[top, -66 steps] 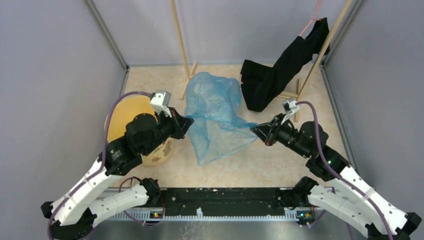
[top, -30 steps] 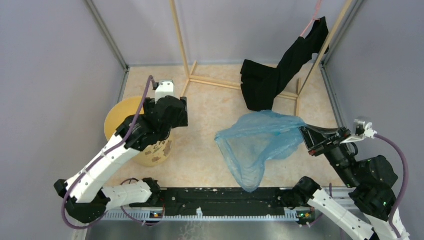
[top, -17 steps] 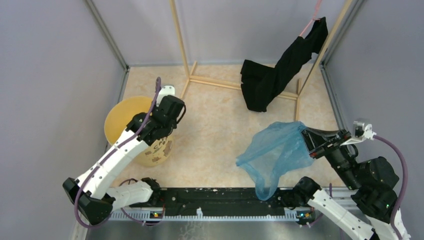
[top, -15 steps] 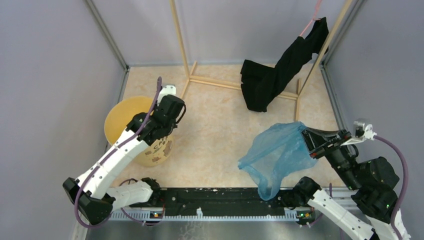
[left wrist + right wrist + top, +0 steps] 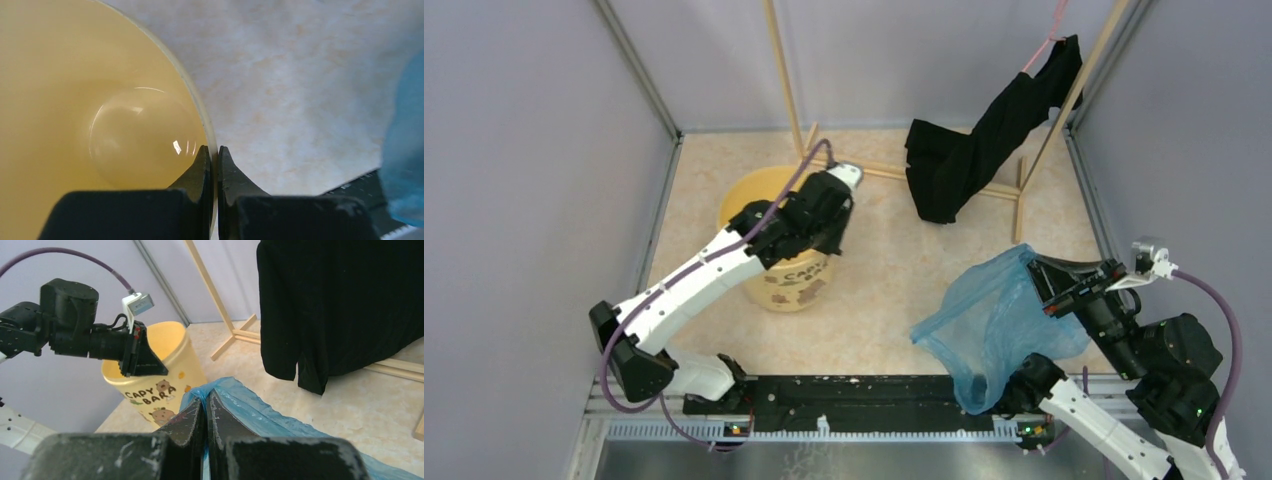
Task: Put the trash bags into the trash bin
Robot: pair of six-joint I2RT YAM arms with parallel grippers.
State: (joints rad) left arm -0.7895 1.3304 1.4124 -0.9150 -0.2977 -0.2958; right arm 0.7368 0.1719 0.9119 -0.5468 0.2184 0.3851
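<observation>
The trash bin (image 5: pixel 792 287), a round yellow tub with dark lettering, stands left of the table's middle. My left gripper (image 5: pixel 829 243) is shut on its right rim. In the left wrist view the jaws (image 5: pixel 214 156) pinch the thin rim, and the yellow inside of the trash bin (image 5: pixel 75 100) shows empty. At the right, my right gripper (image 5: pixel 1032 263) is shut on the top edge of the trash bags (image 5: pixel 992 322), one wrinkly light-blue film bag that hangs down to the near edge. The right wrist view shows the gripper (image 5: pixel 206 399) closed on the bag (image 5: pixel 265 416), with the bin (image 5: pixel 152 390) beyond.
A black garment (image 5: pixel 969 145) hangs from a wooden rack (image 5: pixel 786 80) at the back right, its wooden feet on the floor. Grey walls close in both sides and the back. The black rail (image 5: pixel 864 395) with the arm bases runs along the near edge.
My left gripper has shut on the bin's rim and pulled the bin from the left wall toward the middle. The bag hangs under my right gripper, which has moved up and to the right.
</observation>
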